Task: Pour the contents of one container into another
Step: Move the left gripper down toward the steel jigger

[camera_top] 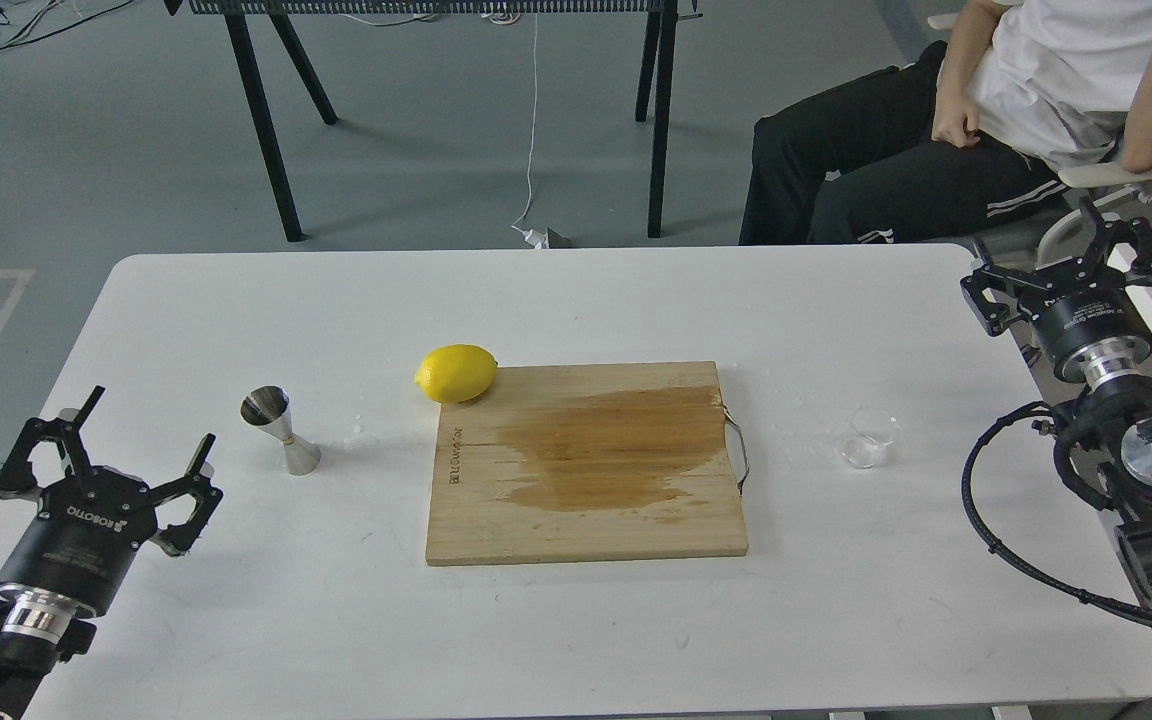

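Nearest, at the left edge of the white tabletop (336, 620): left gripper (141, 430), fingers spread wide, released, holding nothing, hovering over the near left corner. Just beyond and to its right, steel jigger (281, 430), standing upright on the tabletop, slightly tilted in view, well apart from the gripper. At centre, wooden cutting board (586, 465) lying flat, with a dark wet stain across its middle and far right part and a metal handle on its right edge. At the board's far left corner, yellow lemon (456, 372), resting partly on the board's edge. To the right of the board, small clear cup (868, 440), upright on the tabletop, apart from the board and well apart from the jigger; contents not discernible. Further right, at the tabletop's right edge, right gripper (1071, 255), fingers spread, released, empty, raised beyond the cup. Farthest back, seated person (986, 130) in white shirt and black trousers, and black table legs (266, 130) on the grey floor.
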{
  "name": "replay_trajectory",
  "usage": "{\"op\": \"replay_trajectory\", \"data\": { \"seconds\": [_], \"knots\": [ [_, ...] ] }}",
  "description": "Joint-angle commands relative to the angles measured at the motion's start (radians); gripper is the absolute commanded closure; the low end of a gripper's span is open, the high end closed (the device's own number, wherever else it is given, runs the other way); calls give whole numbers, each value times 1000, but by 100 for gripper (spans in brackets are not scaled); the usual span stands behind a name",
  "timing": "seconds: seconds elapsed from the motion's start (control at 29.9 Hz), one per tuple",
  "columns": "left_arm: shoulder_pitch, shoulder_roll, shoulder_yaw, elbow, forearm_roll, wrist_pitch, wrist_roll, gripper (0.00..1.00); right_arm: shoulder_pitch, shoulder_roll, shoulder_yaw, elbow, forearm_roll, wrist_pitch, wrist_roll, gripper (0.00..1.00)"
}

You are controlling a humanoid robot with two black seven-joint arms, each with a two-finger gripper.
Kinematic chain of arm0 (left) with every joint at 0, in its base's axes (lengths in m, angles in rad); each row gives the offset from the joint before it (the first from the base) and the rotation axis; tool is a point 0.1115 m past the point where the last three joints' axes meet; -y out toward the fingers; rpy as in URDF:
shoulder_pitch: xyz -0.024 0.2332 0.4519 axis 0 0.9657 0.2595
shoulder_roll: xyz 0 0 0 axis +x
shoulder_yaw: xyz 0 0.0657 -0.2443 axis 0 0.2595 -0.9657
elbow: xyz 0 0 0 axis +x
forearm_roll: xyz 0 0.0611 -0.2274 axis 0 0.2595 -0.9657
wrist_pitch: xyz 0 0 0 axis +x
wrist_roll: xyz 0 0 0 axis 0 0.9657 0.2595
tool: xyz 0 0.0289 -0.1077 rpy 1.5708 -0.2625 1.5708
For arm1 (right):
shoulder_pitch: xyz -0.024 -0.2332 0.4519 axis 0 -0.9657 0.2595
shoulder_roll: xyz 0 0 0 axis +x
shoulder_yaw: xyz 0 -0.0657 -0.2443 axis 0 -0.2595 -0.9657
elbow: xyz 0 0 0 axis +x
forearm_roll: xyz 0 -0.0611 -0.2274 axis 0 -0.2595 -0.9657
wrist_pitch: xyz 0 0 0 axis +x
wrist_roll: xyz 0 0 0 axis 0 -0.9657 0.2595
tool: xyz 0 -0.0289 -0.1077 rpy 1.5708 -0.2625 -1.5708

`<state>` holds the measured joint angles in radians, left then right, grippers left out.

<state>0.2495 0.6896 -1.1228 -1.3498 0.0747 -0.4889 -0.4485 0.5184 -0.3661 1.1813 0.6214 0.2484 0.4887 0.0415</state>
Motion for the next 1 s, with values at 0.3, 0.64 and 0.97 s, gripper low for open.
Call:
{"op": "replay_trajectory", "data": {
  "seconds": [0.3,0.64,0.97],
  "knots": [
    [-56,171,-170,-6,681,0,-7,5,-3,0,-2,0,0,0,0,0],
    [-81,110,-164,-86,1322,208,-7,5,-3,1,-5,-3,-3,0,0,0],
    [-119,34,27,1,2107,588,19,6,-5,3,-5,-6,-3,0,0,0]
  ]
}}
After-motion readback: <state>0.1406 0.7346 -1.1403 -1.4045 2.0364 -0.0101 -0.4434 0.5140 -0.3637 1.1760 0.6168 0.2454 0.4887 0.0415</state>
